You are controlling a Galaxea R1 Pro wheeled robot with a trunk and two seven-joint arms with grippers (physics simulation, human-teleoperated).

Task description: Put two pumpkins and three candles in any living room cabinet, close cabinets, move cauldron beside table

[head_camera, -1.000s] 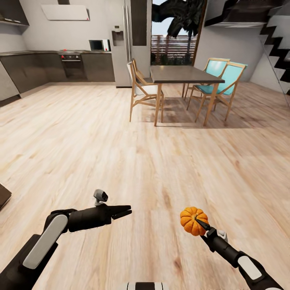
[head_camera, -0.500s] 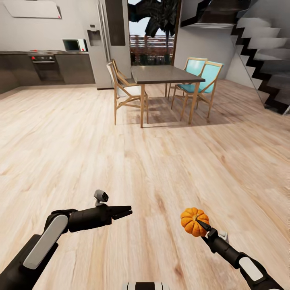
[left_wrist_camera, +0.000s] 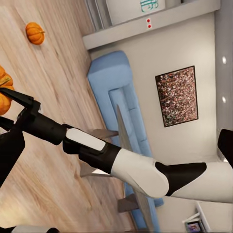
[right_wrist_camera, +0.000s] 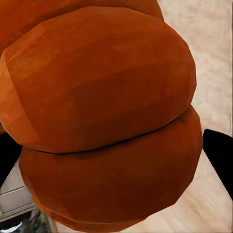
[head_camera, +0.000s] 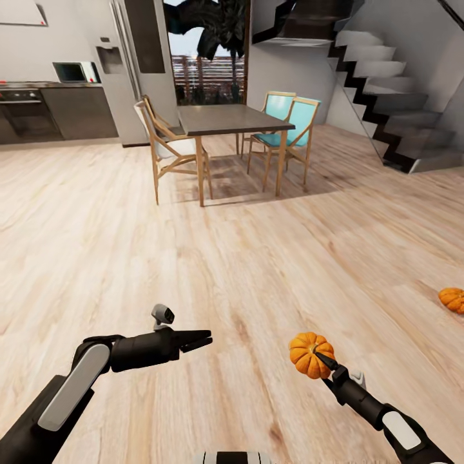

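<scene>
My right gripper point(head_camera: 320, 358) is shut on an orange ribbed pumpkin point(head_camera: 301, 353) and holds it above the wooden floor at the lower right. Up close in the right wrist view, this pumpkin point(right_wrist_camera: 107, 121) sits against a dark fingertip point(right_wrist_camera: 221, 158). A second pumpkin point(head_camera: 452, 299) lies on the floor at the right edge. The left wrist view has that pumpkin point(left_wrist_camera: 35, 33) on the floor beyond my right arm, and the held pumpkin point(left_wrist_camera: 4, 97) at the frame's edge. My left gripper point(head_camera: 205, 338) stands open and empty, pointing right above the floor. Candles, cabinet and cauldron are out of view.
A dark dining table point(head_camera: 232, 119) with wooden chairs point(head_camera: 161, 151) and teal chairs point(head_camera: 287, 125) stands ahead. Stairs point(head_camera: 393, 96) rise at the right, with the fridge point(head_camera: 122, 71) and kitchen units at the far left. A blue sofa point(left_wrist_camera: 116, 102) lines the wall.
The view has swung right: the table and kitchen slid left, and the floor pumpkin came into view. Both arms keep their pose, the right still holding its pumpkin.
</scene>
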